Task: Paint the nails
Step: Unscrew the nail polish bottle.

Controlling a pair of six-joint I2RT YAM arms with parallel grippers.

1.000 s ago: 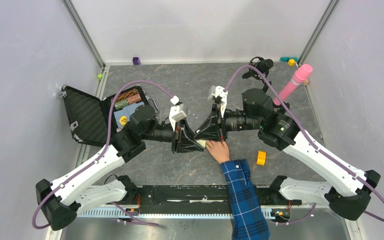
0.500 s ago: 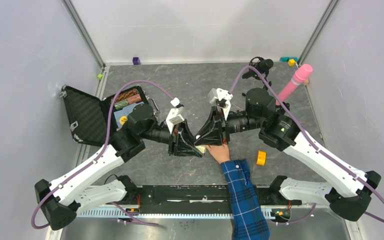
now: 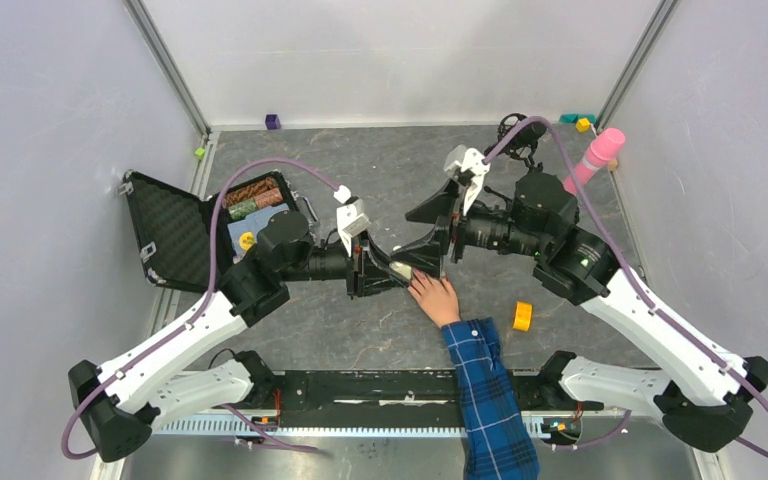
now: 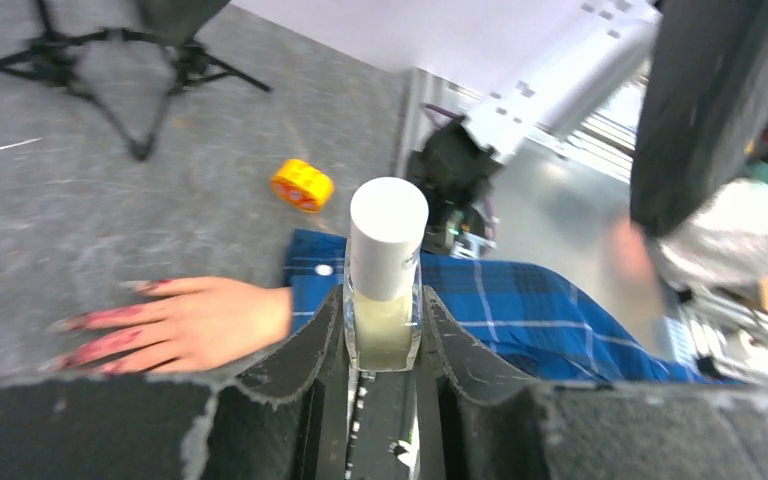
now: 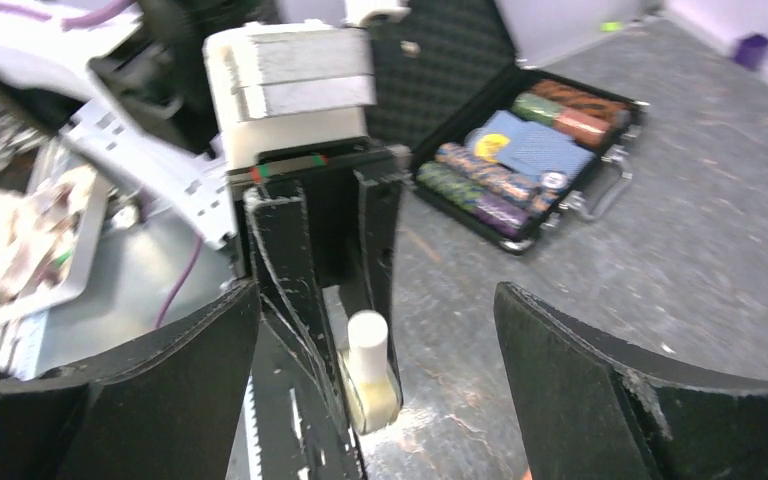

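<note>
Glossy bottle (image 4: 384, 335), plaid cloth sleeve (image 4: 520, 305)

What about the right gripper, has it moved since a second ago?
Yes. The right gripper opened and shifted toward the pink cylinder, away from the hand.

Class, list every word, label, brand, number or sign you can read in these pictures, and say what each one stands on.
No text can be read in any view.
Bottle: plain white cap, clear body, no label showing.
Chips in the case: any marks are too small and blurred to read.
Yellow roll: blurred, no lettering can be made out.
</note>
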